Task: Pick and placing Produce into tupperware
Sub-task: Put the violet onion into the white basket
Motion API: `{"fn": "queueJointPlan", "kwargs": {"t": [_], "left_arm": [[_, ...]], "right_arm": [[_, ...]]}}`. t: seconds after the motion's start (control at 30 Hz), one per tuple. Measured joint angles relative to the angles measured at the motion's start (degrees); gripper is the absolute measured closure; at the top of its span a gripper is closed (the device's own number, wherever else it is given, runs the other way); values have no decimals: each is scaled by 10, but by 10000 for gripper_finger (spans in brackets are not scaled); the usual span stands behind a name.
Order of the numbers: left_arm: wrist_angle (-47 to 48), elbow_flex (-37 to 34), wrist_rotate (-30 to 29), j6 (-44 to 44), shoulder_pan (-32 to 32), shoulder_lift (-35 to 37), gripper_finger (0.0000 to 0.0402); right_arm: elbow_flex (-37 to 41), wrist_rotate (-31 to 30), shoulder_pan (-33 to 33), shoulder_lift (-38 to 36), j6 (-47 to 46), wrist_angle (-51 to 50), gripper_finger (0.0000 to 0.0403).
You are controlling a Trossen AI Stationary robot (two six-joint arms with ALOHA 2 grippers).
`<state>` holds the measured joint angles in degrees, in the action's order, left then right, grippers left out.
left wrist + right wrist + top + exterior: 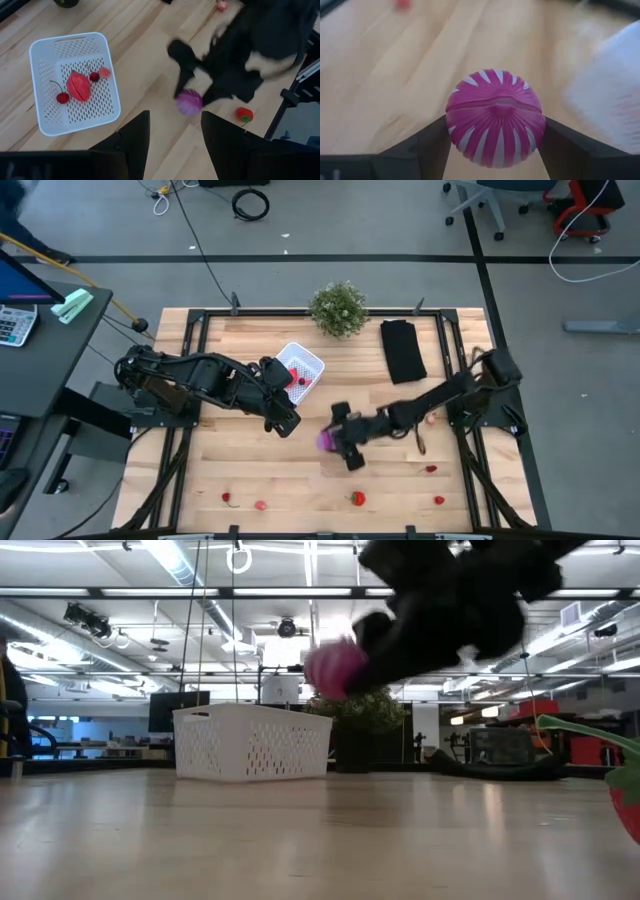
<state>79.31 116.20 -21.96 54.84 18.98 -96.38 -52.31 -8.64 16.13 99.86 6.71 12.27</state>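
Right gripper (495, 137) clamps purple produce (495, 117)

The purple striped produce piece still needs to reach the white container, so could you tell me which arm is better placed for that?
The right: its pincer already grips the purple piece beside the tupperware. The left pincer is open, holding nothing.

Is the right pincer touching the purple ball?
Touching. The right wrist view shows the right pincer with both fingers pressed against the sides of the purple ball, which is lifted off the table.
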Motion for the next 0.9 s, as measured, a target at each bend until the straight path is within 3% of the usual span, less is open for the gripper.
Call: {"fn": "queueJointPlan", "kwargs": {"t": [0.27, 0.4, 0.57, 0.8, 0.9], "left_arm": [[1, 0, 0, -1, 0, 0, 221], [1, 0, 0, -1, -1, 0, 223], [0, 0, 1, -14, -6, 2, 225], [5, 0, -7, -82, -10, 20, 229], [27, 0, -17, -111, -8, 33, 229]], "right_arm": [[-2, 7, -137, -129, 52, 38, 148], [-17, 99, -214, -150, 23, 43, 141], [-86, 182, -259, -101, 6, 35, 143], [-213, 193, -256, 32, 34, -91, 142], [-243, 191, -256, 82, 37, -97, 140]]}}
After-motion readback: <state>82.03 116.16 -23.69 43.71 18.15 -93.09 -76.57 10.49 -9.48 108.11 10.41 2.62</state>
